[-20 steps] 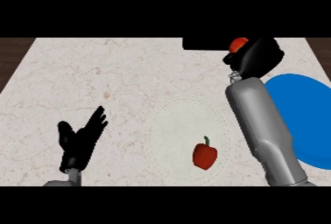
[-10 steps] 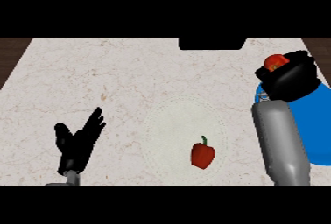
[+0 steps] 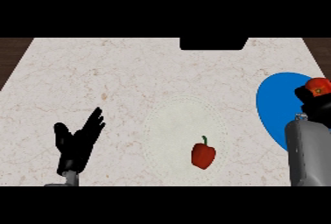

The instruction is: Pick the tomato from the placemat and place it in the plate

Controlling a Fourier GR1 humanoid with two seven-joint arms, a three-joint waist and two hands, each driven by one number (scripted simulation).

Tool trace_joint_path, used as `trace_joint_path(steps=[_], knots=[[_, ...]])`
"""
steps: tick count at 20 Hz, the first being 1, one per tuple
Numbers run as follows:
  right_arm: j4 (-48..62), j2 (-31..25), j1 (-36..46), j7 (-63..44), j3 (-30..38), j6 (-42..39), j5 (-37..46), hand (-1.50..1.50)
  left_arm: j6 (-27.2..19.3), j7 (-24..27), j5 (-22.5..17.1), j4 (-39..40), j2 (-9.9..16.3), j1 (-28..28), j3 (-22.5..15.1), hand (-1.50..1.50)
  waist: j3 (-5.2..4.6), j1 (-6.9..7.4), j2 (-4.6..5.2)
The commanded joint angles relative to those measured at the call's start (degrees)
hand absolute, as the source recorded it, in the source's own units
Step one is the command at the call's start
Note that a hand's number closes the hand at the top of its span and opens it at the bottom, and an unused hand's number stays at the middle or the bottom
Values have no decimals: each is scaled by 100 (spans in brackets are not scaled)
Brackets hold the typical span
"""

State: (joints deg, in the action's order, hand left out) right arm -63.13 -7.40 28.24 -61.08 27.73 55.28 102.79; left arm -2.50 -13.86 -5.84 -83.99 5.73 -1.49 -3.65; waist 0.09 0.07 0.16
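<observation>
The tomato [image 3: 318,85] sat at the top of the right hand [image 3: 315,104], near the right edge of the scene, with the black fingers curled beneath and around it so that only its upper red face showed. It was held above the blue plate [image 3: 275,103], which lay on the counter [image 3: 116,83] at the right, and that fitted the job: the fruit appeared to be held over the dish so it could be let go there. How high it hung above the plate was hard to judge from this steep angle. The grey right forearm [image 3: 309,151] rose from the near edge and hid the plate's near right part. Just left of the plate lay the pale round placemat [image 3: 174,118], which carried a red pepper [image 3: 203,155] toward its near side. At the near left, well apart, the left hand [image 3: 77,142] rested with straight fingers pointing up, holding nothing.
</observation>
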Motion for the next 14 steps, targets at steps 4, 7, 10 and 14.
trace_joint_path(steps=[4,7,10,14], knots=[[411,-660,-456,321,207,867,-1407,150,-152,-227,96,-200,-117,80,-63,0,-3,-2,-20],[1046,-794,-29,122,585,-65,-2301,150,42,174,56,119,-115,-71,-66,0,2,34,-11],[1588,-1021,-200,845,323,-493,-3328,-150,-152,1,157,81,-210,111,-107,0,10,10,-8],[2210,-1252,-199,2215,358,239,-4858,-150,4,132,102,63,-129,-51,-76,0,22,106,23]])
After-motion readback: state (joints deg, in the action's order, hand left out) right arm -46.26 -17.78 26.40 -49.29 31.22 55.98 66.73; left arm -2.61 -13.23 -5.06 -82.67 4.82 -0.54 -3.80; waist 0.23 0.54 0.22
